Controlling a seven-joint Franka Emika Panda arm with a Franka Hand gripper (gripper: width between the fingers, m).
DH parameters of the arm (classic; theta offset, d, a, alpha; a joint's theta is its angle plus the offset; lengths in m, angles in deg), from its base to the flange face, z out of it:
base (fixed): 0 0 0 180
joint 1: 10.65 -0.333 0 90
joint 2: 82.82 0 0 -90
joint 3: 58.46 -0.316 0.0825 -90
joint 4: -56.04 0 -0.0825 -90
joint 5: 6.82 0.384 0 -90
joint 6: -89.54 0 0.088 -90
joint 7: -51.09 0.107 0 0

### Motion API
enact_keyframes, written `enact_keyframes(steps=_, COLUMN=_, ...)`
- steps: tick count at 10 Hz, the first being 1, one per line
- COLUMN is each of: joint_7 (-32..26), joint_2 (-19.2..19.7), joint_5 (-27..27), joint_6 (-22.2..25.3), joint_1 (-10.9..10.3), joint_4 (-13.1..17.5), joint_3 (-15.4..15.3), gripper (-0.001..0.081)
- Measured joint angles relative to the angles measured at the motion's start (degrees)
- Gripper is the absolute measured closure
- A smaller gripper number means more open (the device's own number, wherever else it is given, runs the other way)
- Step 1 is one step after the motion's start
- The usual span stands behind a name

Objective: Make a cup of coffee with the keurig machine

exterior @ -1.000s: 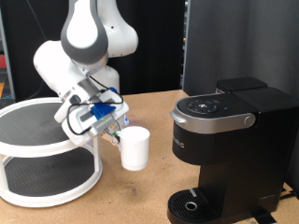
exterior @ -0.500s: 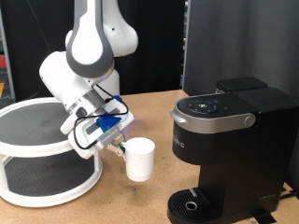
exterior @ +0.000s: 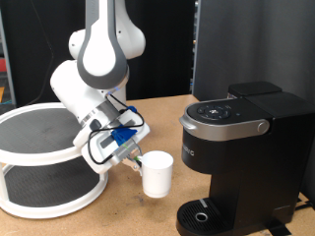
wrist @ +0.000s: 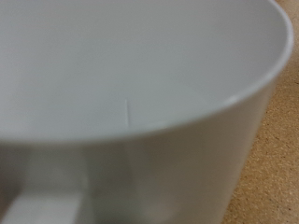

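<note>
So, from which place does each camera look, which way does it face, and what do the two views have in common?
Exterior view: off the arm, above the wooden table, looking down at an angle; it faces the white robot arm, whose gripper carries the plain white ceramic cup beside the tall black keurig machine and the round two-tier stand.
Wrist view: on the hand, right against the cup; no fingers are distinguishable.
Shared: the cup and the tabletop.

Robot lab, white arm (exterior: 96, 59) (cork benchtop (exterior: 128, 211))
</note>
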Motion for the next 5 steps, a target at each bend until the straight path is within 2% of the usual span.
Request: enact_keyframes(steps=5, joint_7=-5.14, joint_2=3.47, joint_5=9.61, joint_6=-0.66, joint_1=-1.23, joint_4=1.76, joint_3=-3.86, gripper=0.0730)
